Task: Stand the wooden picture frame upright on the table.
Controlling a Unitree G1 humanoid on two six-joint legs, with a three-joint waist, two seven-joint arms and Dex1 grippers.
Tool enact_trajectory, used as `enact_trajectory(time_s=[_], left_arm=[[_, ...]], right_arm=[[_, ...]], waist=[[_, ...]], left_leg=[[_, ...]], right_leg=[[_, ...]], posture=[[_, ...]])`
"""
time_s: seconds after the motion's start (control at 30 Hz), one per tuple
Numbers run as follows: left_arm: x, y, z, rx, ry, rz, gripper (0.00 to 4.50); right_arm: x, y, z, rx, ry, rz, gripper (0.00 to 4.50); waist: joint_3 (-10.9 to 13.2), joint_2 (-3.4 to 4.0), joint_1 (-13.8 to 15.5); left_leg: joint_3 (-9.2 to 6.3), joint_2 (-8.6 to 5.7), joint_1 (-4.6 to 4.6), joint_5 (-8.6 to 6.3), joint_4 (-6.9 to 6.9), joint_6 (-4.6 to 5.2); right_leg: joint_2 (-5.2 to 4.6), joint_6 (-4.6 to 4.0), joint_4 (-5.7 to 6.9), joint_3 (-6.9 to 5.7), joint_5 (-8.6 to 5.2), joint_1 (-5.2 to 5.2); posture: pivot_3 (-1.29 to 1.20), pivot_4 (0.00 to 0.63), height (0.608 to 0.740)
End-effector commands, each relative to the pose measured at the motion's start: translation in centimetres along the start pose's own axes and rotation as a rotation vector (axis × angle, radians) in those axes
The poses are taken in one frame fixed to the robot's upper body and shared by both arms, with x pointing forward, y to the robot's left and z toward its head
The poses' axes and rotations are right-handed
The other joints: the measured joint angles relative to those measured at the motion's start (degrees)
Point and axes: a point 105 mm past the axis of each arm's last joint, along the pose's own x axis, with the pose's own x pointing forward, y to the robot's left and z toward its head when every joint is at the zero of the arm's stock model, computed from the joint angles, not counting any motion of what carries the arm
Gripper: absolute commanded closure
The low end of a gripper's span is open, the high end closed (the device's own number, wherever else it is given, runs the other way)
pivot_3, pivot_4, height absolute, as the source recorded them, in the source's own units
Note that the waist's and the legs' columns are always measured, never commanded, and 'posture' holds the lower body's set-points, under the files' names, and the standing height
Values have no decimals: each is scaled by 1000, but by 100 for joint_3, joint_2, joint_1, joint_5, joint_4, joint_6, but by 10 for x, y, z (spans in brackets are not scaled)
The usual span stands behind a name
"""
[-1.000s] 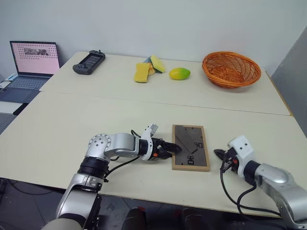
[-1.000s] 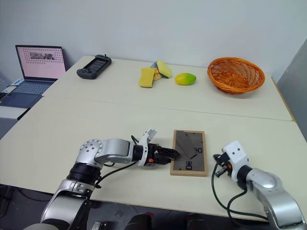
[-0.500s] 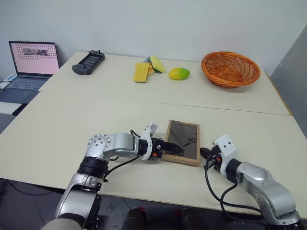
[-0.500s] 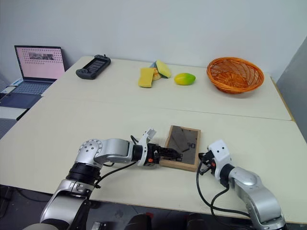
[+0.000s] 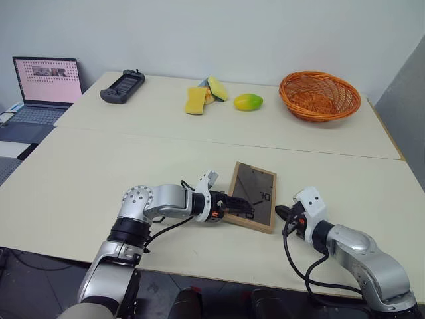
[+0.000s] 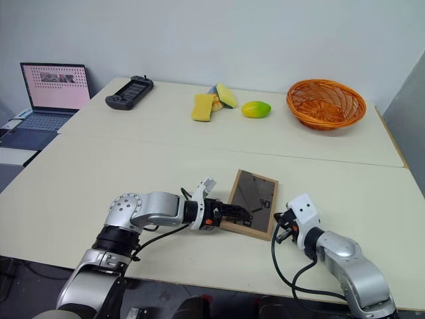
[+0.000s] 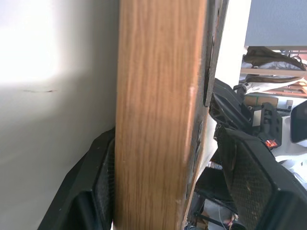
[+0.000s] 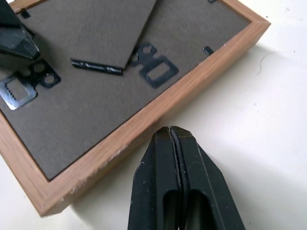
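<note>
Pale bench (image 5: 99, 179) carries the left pincer (image 5: 240, 207), spread around the tilted wooden picture frame's (image 5: 253, 195) near-left edge, back facing up, its picture hidden. Right pincer (image 5: 281, 212), pressed together, sits just beside its right edge.

It looked like a robotics lab or test office. Two plain pale surfaces (image 5: 99, 173) stood pushed together against a bare white wall (image 5: 232, 33). An open laptop (image 5: 41, 86) sat at the upper left, a handheld controller (image 5: 123, 86) near it, possibly for the robot.
</note>
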Motion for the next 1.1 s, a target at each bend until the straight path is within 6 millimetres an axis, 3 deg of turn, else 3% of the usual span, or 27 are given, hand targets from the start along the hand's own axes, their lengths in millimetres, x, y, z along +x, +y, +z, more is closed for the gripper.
enact_trajectory(time_s=[0.03, 0.1, 0.23, 0.33, 0.63, 0.73, 0.87, 1.1], left_arm=[[0, 0, 1, -14, -12, -10, 1674], [0, 0, 0, -11, -12, -14, 1909], [-1, -1, 1, -11, -16, -20, 2796], [-1, -2, 1, -9, -18, -28, 3144], [-6, -3, 4, -3, -18, -41, 3196], [-17, -3, 14, 4, -48, -33, 3196], [-47, -12, 41, 102, -128, -20, 3196], [-73, -37, 90, 268, -311, -43, 3196]], right_arm=[[-5, -3, 11, -24, -42, -11, 4500], [-5, -4, 11, -24, -42, -11, 4500], [-4, -5, 10, -23, -42, -12, 4500], [-4, -5, 10, -22, -42, -13, 4500], [-5, -8, 7, -30, -35, -29, 4500], [-7, -12, 2, -36, -24, -44, 4500], [-13, -23, -1, -39, -17, -67, 4500], [-14, -33, -4, -53, -10, -83, 4500]], waist=[[0, 0, 0], [0, -1, 0], [0, -1, 0], [0, -1, -3], [1, -1, -4], [1, -2, -6], [9, -9, -36], [18, -13, -4]], left_leg=[[0, 0, 0, 0, 0, 0], [0, 0, 0, 0, 0, 0], [0, 0, -1, 0, -1, 0], [0, 0, -1, 0, -1, 0], [0, 0, -1, 0, -1, 0], [0, 0, -1, 0, -3, 0], [0, 1, -4, 0, -7, 0], [0, 0, -14, 2, -18, -4]], right_leg=[[0, 0, 0, 0, 0, 0], [0, 0, 0, 0, 0, -1], [0, 0, -1, 0, 0, -1], [0, 0, -2, 0, 0, 0], [0, 1, -2, 0, 0, -1], [1, 1, -3, 0, -1, -4], [5, 1, -1, 2, -1, -14], [7, 0, -13, -1, -2, -21]], posture=[[0, 150, 740], [0, 150, 740], [0, 150, 740], [0, 150, 740], [0, 150, 740], [0, 150, 740], [0, 150, 740], [0, 150, 740]])
